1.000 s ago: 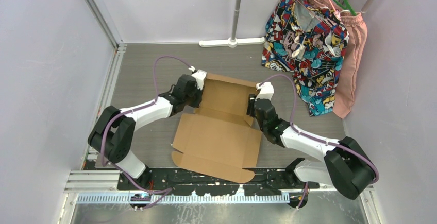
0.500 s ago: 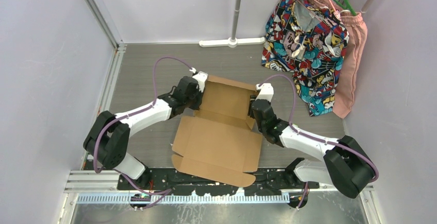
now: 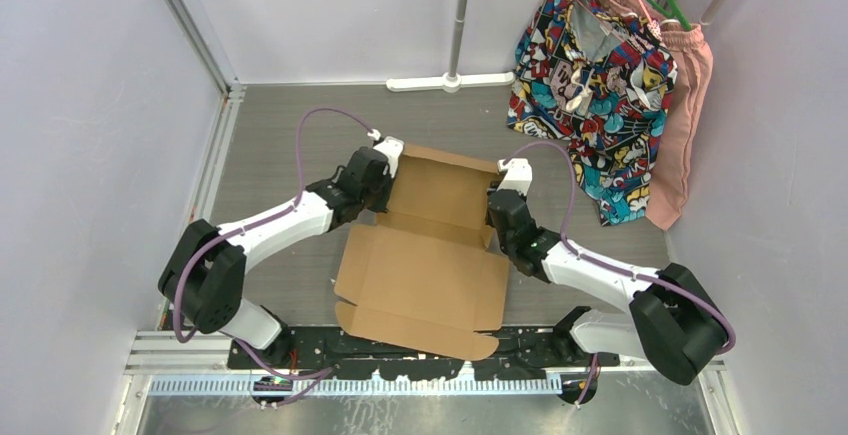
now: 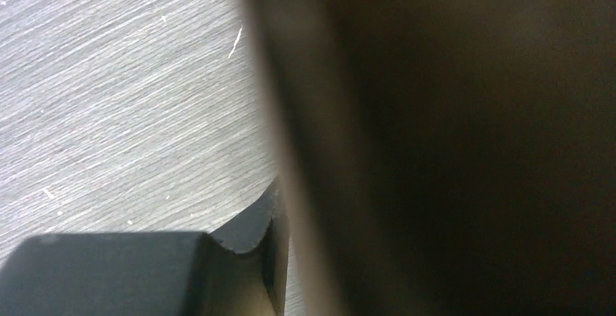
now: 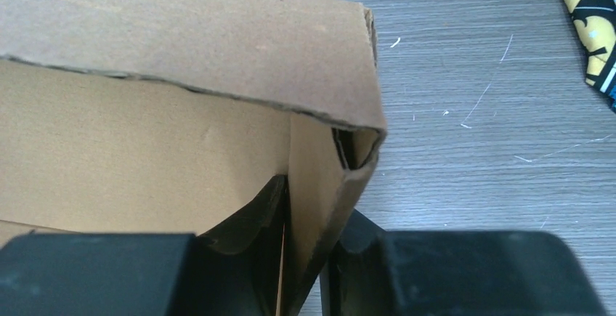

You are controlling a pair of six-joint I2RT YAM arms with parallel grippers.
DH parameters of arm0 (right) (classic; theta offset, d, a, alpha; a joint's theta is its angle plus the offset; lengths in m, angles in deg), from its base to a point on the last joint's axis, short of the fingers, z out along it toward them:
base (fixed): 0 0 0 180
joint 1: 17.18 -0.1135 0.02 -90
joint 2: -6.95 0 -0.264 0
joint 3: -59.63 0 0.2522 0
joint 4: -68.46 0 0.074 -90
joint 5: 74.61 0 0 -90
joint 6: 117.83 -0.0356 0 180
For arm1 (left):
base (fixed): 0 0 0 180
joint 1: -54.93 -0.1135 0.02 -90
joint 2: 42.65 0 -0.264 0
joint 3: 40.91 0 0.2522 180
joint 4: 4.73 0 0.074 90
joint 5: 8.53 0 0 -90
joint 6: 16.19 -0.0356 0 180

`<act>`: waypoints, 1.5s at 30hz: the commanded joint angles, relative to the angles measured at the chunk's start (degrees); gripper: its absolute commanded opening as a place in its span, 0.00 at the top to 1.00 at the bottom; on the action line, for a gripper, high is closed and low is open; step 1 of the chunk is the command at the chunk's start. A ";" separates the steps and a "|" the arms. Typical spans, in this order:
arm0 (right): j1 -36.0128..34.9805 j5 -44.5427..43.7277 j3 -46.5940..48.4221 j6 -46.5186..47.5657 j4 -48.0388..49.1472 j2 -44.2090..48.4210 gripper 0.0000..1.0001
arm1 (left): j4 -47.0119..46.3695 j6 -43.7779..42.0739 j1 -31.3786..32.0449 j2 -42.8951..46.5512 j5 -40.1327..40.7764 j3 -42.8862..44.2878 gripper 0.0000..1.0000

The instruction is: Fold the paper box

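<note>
The paper box (image 3: 425, 275) lies mid-way on the table (image 3: 280, 135), flap at its near edge; the right gripper (image 5: 312, 218) pinches 1 side wall, the left gripper (image 3: 385, 183) pinches the other, so both walls are held.

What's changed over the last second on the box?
The right end effector closed onto the right wall of the paper box, now pinched between its fingers. The left arm's elbow swung slightly outward. The box shifted a little and the left end effector rose slightly.

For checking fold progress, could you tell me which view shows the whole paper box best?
Top external: the paper box appears entire, far walls raised, near panel flat. Right wrist shows only one raised corner; left wrist, dark blurred cardboard.
</note>
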 commanded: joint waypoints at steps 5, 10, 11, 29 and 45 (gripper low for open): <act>0.07 -4.32 6.84 1.28 -3.48 -3.12 0.78 | 4.33 1.15 2.98 2.88 1.50 5.16 0.82; 0.09 -4.23 10.08 2.26 -7.36 -5.40 0.82 | 6.47 1.64 3.51 3.10 2.19 6.47 0.82; 0.10 -4.11 10.61 2.44 -8.00 -5.81 0.82 | 7.07 1.71 3.59 3.14 2.29 6.79 0.82; 0.06 3.22 14.64 5.00 -11.46 -8.58 0.84 | 8.14 2.35 4.81 4.73 1.39 7.28 0.82; 0.08 7.62 11.93 4.16 -8.54 -6.51 0.71 | 6.98 3.49 4.85 2.23 2.58 6.73 0.82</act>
